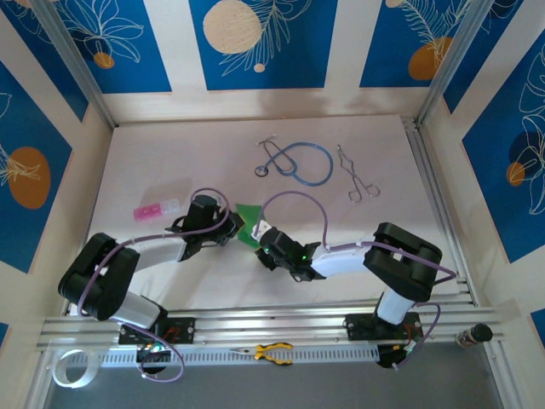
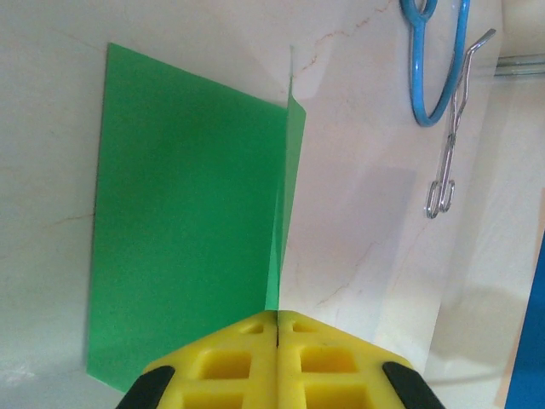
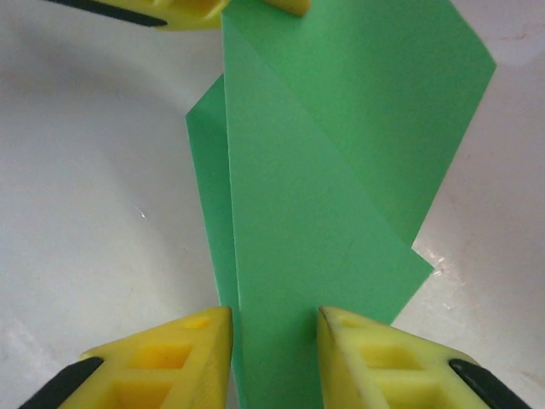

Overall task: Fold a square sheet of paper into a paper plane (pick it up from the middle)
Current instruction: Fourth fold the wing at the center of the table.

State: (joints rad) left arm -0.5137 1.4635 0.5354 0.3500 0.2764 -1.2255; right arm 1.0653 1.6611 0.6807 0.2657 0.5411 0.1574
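Observation:
The square sheet of paper [image 1: 249, 216] is bright green and partly folded, lying on the table between my two grippers. In the left wrist view the sheet [image 2: 187, 213] lies flat with one narrow flap standing up along a crease, and my left gripper [image 2: 278, 317] is shut on the near end of that flap. My right gripper [image 3: 274, 332] is open, its yellow fingers [image 3: 170, 362] apart on either side of a folded strip of the paper [image 3: 315, 213]. From above, the left gripper [image 1: 232, 228] and right gripper [image 1: 262, 241] stand close together. A paper plane is not in view.
A blue stethoscope [image 1: 298, 162] and metal forceps [image 1: 358, 175] lie at the back of the table. A small pink and white piece [image 1: 156, 208] sits to the left. Yellow-handled pliers [image 1: 271, 351] rest on the front rail, a tape roll [image 1: 72, 366] at front left.

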